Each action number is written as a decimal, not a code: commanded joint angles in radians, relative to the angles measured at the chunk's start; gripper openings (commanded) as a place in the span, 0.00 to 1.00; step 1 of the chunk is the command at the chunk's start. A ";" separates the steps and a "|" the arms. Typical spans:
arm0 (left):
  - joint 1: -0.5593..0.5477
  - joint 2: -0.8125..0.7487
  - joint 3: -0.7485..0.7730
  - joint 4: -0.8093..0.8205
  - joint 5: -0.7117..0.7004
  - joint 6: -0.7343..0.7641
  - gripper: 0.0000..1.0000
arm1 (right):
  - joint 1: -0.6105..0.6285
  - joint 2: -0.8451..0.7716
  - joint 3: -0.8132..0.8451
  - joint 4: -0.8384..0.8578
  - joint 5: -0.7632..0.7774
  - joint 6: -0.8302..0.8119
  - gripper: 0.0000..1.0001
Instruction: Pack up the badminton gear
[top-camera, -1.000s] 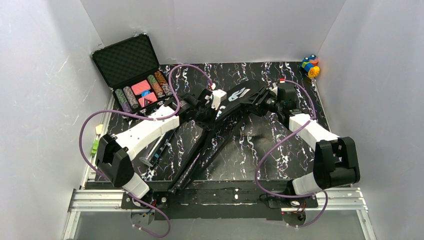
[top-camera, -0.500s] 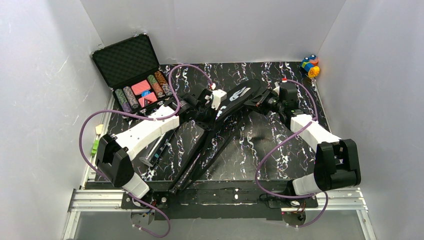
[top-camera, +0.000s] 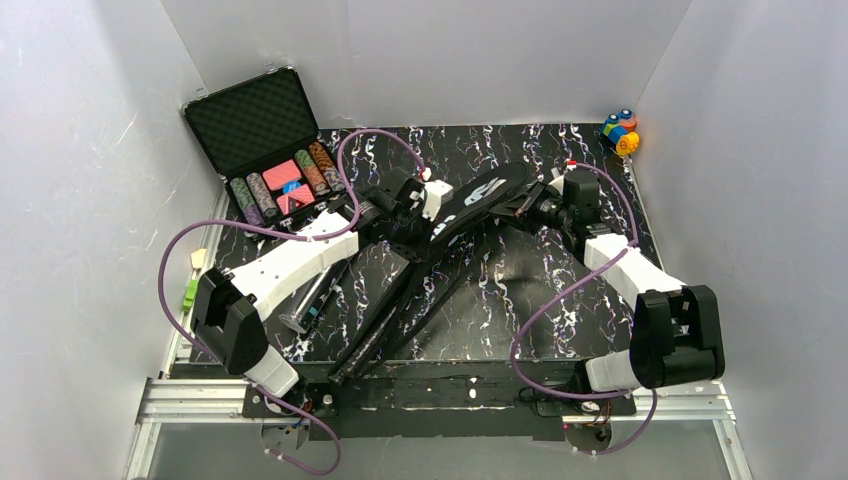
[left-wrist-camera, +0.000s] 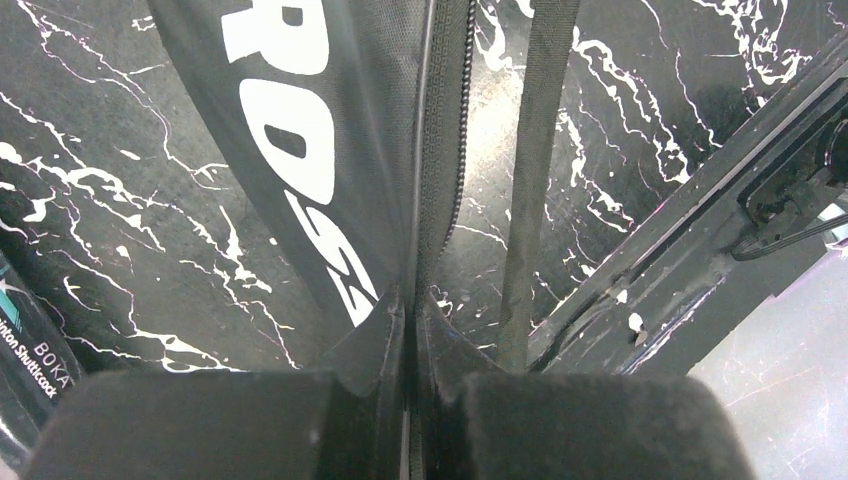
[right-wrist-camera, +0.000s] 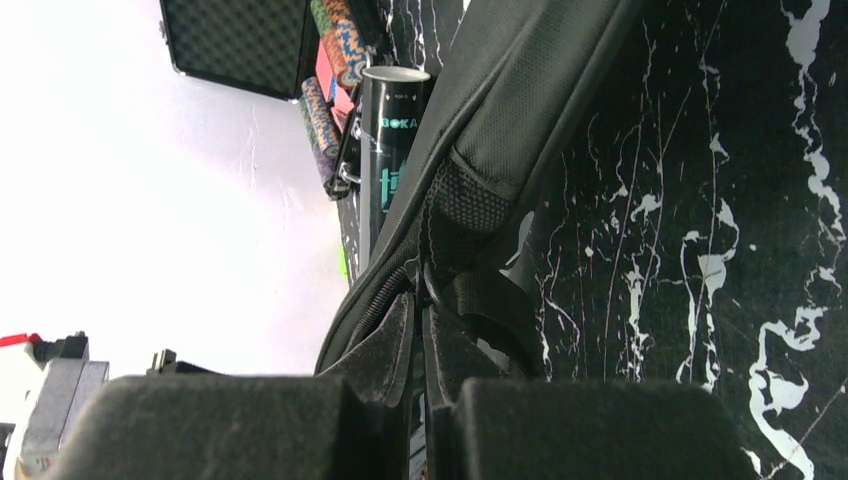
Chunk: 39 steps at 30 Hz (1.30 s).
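1 black racket-shaped bag (top-camera: 470, 200), 1 dark cylindrical tube (top-camera: 308, 308). 1 black foam-lined chip case (top-camera: 255, 120), 1 clump colourful toy blocks (top-camera: 620, 130).

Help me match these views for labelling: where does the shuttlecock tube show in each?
Top external: the shuttlecock tube lies left of centre, towards the near edge.
Left wrist: only a sliver at the bottom-left edge.
Right wrist: upper centre, behind the bag.
Shared landmark: the black bag, in all three views.

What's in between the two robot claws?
The black racket bag stretches between the left gripper and the right gripper, each pinched shut on its edge; the top view shows it.
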 joint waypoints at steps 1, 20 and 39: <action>0.001 -0.074 0.003 0.047 0.026 0.002 0.00 | 0.004 -0.058 -0.044 0.053 -0.120 0.023 0.08; 0.001 -0.074 0.005 0.043 0.038 0.004 0.00 | 0.008 -0.066 -0.057 0.012 -0.158 0.018 0.20; 0.000 -0.074 0.014 0.038 0.050 0.002 0.00 | -0.077 -0.104 -0.066 -0.059 -0.136 -0.018 0.51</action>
